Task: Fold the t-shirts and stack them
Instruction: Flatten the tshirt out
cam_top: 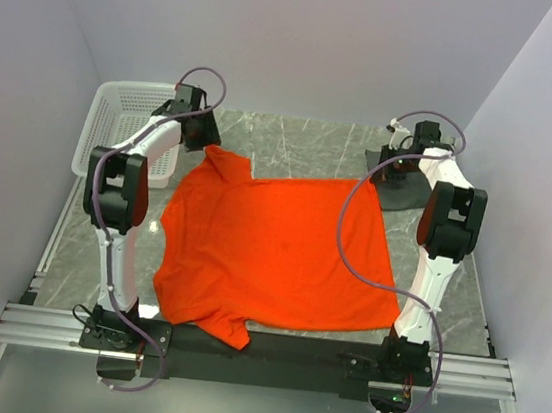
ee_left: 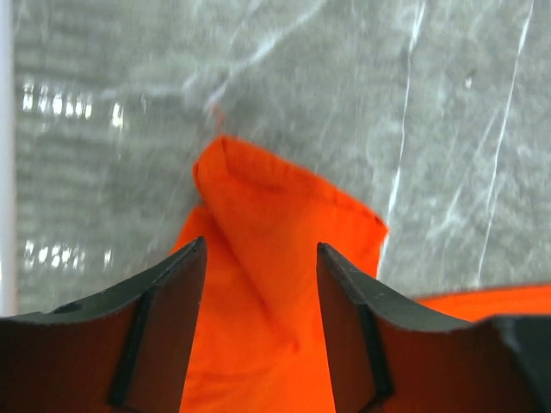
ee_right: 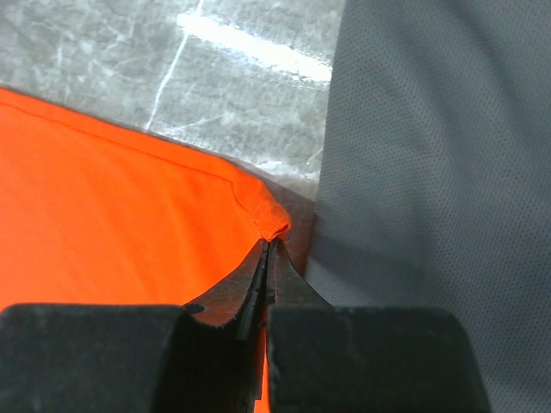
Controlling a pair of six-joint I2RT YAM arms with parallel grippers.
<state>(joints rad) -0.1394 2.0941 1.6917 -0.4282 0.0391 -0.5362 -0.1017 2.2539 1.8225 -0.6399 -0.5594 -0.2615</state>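
Bright orange short-sleeved cloth t-shirt [cam_top: 280, 252] flat on grey marble worktop [cam_top: 304, 142]. Right fingers [ee_right: 269, 251] pinched shut on its corner, dark grey t-shirt [ee_right: 430, 172] just beside. Left fingers [ee_left: 182, 280] part open, straddling its sleeve; we'd close fully before lifting.

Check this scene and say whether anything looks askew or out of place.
The bright orange cloth t-shirt lies askew on the grey marble table: its near sleeve spills over the front edge onto the black rail, and its far sleeve stands bunched at the left gripper.
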